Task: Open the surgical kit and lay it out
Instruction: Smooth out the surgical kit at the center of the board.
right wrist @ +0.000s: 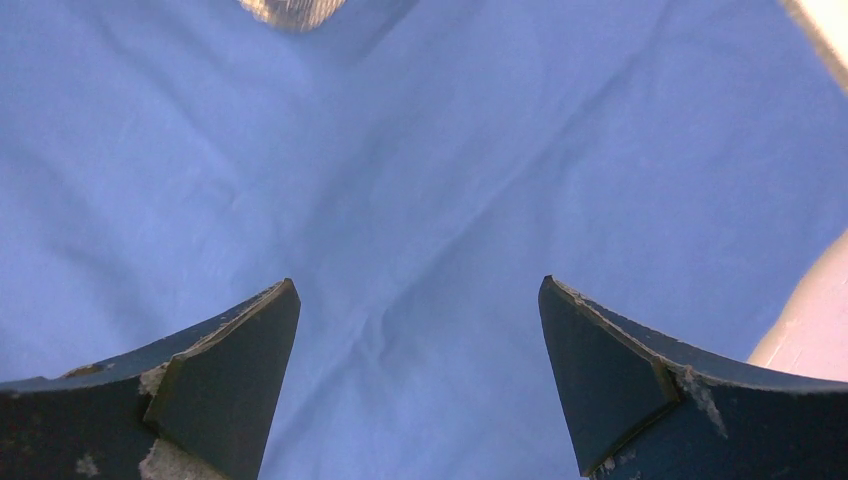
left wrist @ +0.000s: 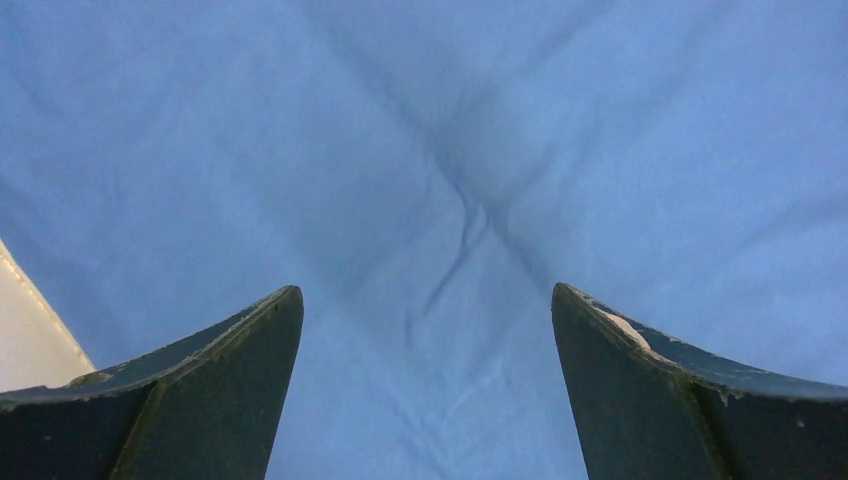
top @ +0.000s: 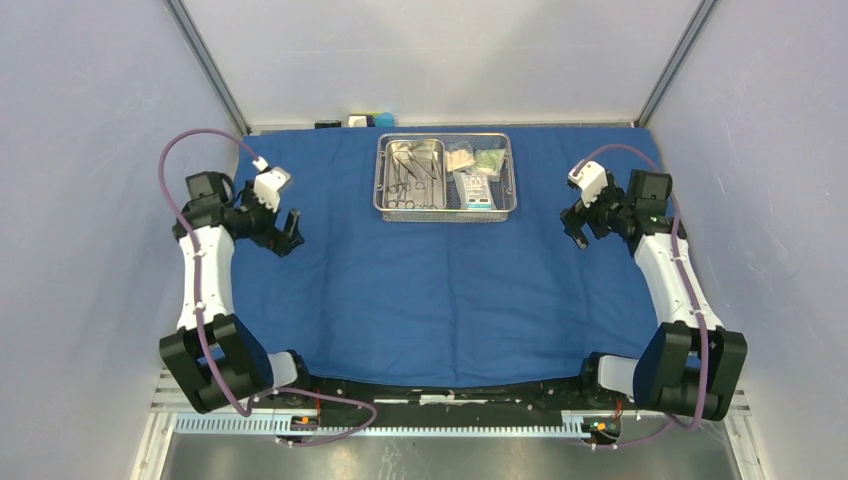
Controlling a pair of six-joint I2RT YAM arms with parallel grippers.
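1. The blue cloth (top: 440,300) lies open and flat over the table, with only soft creases. I think it is spread this way to give a clean field for the contents.
2. The steel tray (top: 447,215) stands on the far middle part of the cloth, between the two arms, where both of them can probably reach it.
3. In the tray, the slim instruments (top: 412,178) lie in the left part and the clear packets (top: 476,172) in the right part. Nothing is taken out yet.
4. The left gripper (top: 283,232) hangs over the left side of the cloth, well apart from the tray. Its fingers are spread wide and hold nothing; the wrist view shows only cloth between them.
5. The right gripper (top: 575,228) hangs over the right side in the same manner, spread wide and empty.
6. In my judgement the unwrapping is finished and the laying out remains. The spread fingers are ready to go to the tray.
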